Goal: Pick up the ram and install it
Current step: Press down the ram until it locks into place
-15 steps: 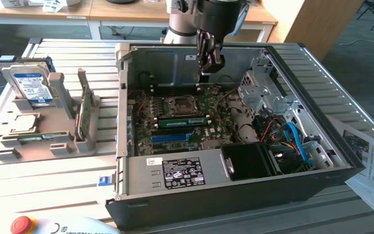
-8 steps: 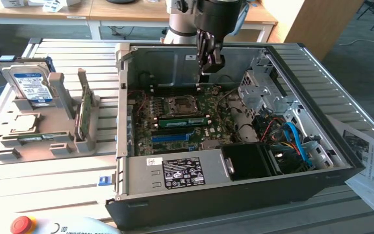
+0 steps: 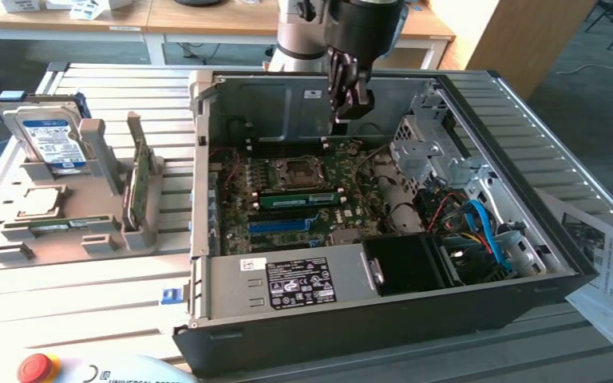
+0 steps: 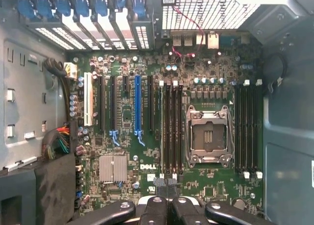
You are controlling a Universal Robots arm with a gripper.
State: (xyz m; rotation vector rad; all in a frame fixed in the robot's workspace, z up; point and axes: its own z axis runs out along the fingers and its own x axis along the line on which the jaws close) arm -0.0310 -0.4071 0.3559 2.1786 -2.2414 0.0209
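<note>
On my exterior feed the jaws hang in the upper middle of the frame, over the far wall of the open case (image 3: 413,319). They are pressed fully together with nothing between them. On the wrist feed I see the two fingertips (image 4: 160,183) meeting above the motherboard (image 4: 206,191).

The ram (image 3: 67,226) is well away from them, at the lower left of the exterior frame. It stands on its long edge in the grey tray (image 3: 125,239) on the slatted bench (image 3: 104,80). It looks like a long, narrow, thin strip of dull green with darker patches along it, and I cannot make out single chips. Behind it in the tray stands a hard drive (image 3: 51,136). To its right a larger green card (image 3: 136,187) stands on edge.

Inside the case a second green stick (image 3: 298,199) is seated upright in the board, between the socket (image 3: 290,170) and the blue slot (image 3: 285,226). On the wrist feed it shows as a thin pale edge (image 4: 161,131) in the memory slot farthest from the socket (image 4: 208,136). The three slots next to it are dark and bare.
</note>
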